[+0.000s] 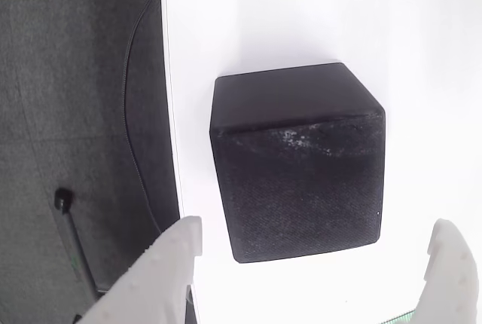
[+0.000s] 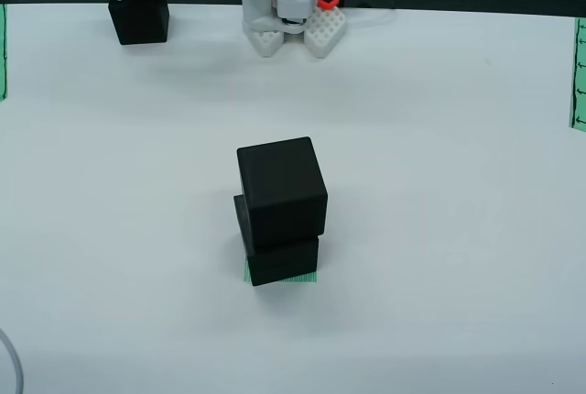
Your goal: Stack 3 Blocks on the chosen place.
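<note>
Overhead, two black cubes (image 2: 280, 209) sit stacked on the green striped patch (image 2: 307, 277) mid-table. Far left, the third cube (image 2: 139, 11) lies between the gripper's (image 1: 316, 245) wide-spread, untouching white fingers (image 1: 177, 252).

Hand (image 1: 316, 264) hangs low, white fingers (image 1: 175, 252) spread wide.

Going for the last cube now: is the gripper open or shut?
Open. In the view riding on the gripper, its two white fingertips stand wide apart, flanking the black cube without touching it.
</note>
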Motion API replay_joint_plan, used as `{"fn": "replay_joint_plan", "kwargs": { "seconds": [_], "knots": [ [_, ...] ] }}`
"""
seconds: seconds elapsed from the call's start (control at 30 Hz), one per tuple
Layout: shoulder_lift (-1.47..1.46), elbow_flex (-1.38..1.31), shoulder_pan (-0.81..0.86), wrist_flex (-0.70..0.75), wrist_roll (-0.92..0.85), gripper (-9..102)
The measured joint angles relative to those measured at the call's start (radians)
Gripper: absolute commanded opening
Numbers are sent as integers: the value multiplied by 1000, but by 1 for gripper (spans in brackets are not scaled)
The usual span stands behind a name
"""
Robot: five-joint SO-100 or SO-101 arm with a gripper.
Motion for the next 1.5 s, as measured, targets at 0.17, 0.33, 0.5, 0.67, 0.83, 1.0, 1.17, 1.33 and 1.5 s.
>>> {"fn": "replay_joint_plan", "kwargs": {
  "seconds": [0.17, 0.33, 0.5, 0.67, 0.83, 1.0, 1.17, 1.33, 1.5],
  "knots": [
    [-58, 5, -15, -58, -2, 37],
    [-106, 31, -35, -97, -3, 37],
    [-152, 71, -44, -120, -3, 37],
    [-181, 100, -44, -135, -3, 32],
    [-181, 109, -44, -133, -3, 26],
    [-175, 94, -51, -117, 6, 22],
    [-179, 74, -52, -112, 46, 20],
    [-215, 12, -110, -110, 156, 19],
    [-225, -38, -176, -103, 262, 19]
  ]
}}
